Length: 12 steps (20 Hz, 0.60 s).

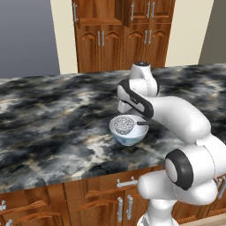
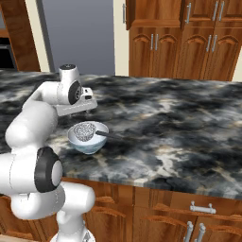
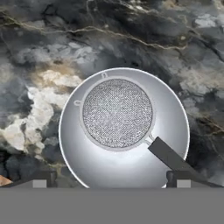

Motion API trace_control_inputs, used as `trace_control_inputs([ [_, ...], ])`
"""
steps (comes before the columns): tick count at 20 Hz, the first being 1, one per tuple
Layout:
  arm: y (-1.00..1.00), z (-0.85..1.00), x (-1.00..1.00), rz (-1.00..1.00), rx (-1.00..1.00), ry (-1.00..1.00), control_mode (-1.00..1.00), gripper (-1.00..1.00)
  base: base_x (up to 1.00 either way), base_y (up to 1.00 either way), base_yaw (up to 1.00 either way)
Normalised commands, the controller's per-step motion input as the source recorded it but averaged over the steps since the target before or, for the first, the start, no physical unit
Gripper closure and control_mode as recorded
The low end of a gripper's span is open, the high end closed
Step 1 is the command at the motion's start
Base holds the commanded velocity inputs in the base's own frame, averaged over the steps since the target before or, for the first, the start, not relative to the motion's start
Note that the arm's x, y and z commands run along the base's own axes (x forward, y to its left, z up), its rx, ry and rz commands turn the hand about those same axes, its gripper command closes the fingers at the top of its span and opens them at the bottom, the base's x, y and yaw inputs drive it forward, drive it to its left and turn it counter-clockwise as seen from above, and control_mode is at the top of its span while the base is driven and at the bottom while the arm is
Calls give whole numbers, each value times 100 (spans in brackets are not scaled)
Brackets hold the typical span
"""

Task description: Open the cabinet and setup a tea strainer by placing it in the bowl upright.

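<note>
Directly beneath my claw (image 3: 112, 178): tea strainer (image 3: 117, 113) seated mesh-up inside bowl (image 3: 173, 113) on worktop (image 1: 53, 114). My jaws spread wide, holding nothing. Strainer handle runs out over bowl rim, passing near one fingertip (image 3: 178, 177).

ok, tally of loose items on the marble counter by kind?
Bowl: 1
Tea strainer: 1, sitting in the bowl with its mesh opening up
Total: 2

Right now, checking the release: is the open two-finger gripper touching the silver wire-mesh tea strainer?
Apart. In the hand view the gripper fingertips flank the tea strainer without contact.
</note>
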Motion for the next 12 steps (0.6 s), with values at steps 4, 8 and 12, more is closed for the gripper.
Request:
trace_control_inputs([
  [4,-33,21,-61,-14,1,8,-100,-100,0,0,0],
  [8,-41,55,-91,-15,7,5,-100,-100,0,0,0],
  [12,-43,77,-100,-14,7,-1,-100,-100,0,0,0],
])
